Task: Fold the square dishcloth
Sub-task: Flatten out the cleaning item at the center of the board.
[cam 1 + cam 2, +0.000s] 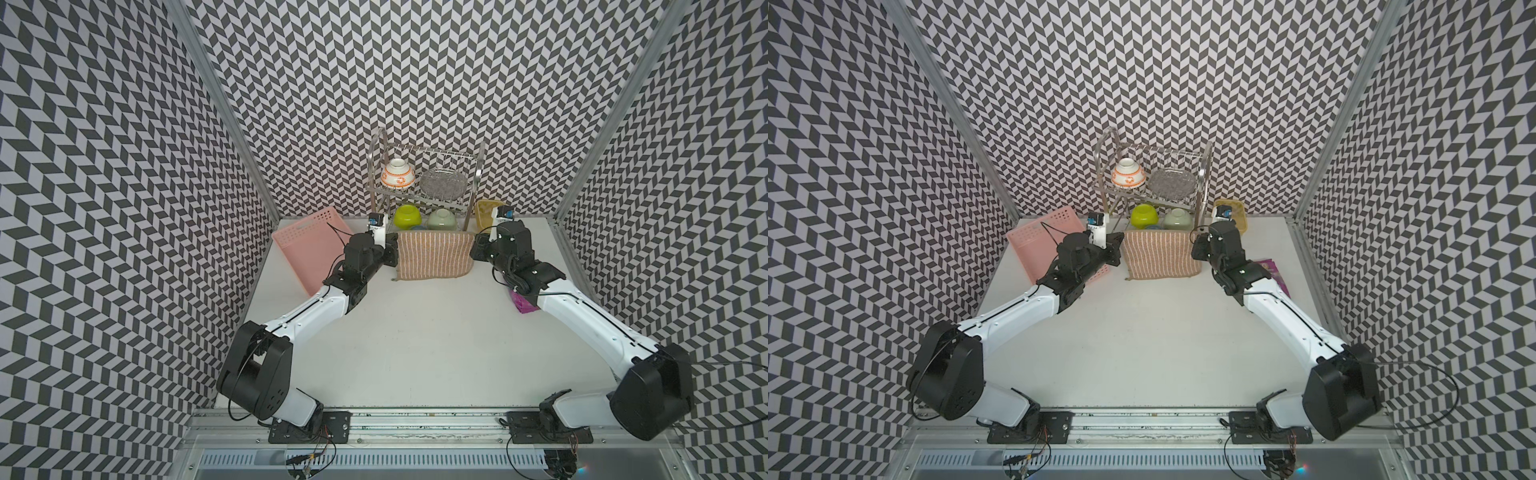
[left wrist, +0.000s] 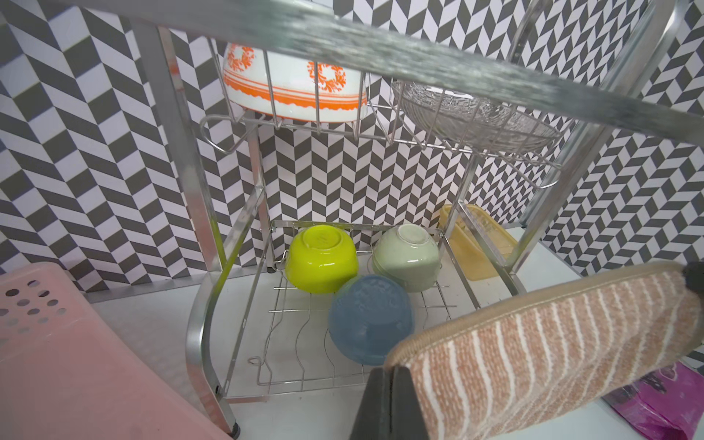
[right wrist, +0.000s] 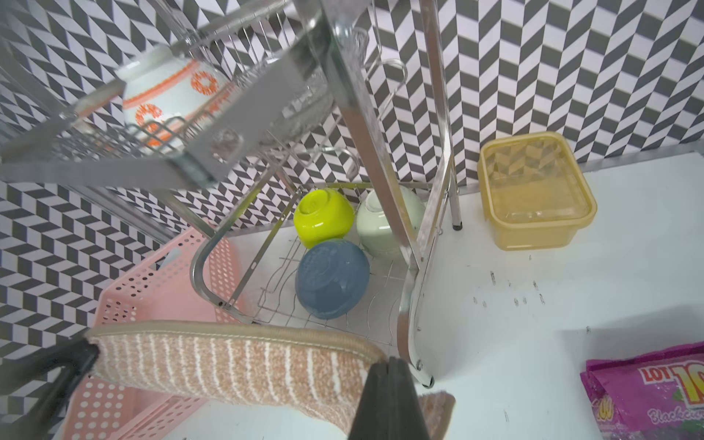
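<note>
The square dishcloth is tan-orange with thin white stripes. It is held stretched by its two upper corners at the far middle of the table, just in front of the dish rack. My left gripper is shut on its left corner, and my right gripper is shut on its right corner. The beige hemmed edge runs taut between them. The rest of the cloth hangs down towards the table.
A steel two-tier dish rack stands at the back, with a white-and-orange bowl and glass plate above, and lime, pale green and blue bowls below. Pink basket left, yellow container and purple packet right.
</note>
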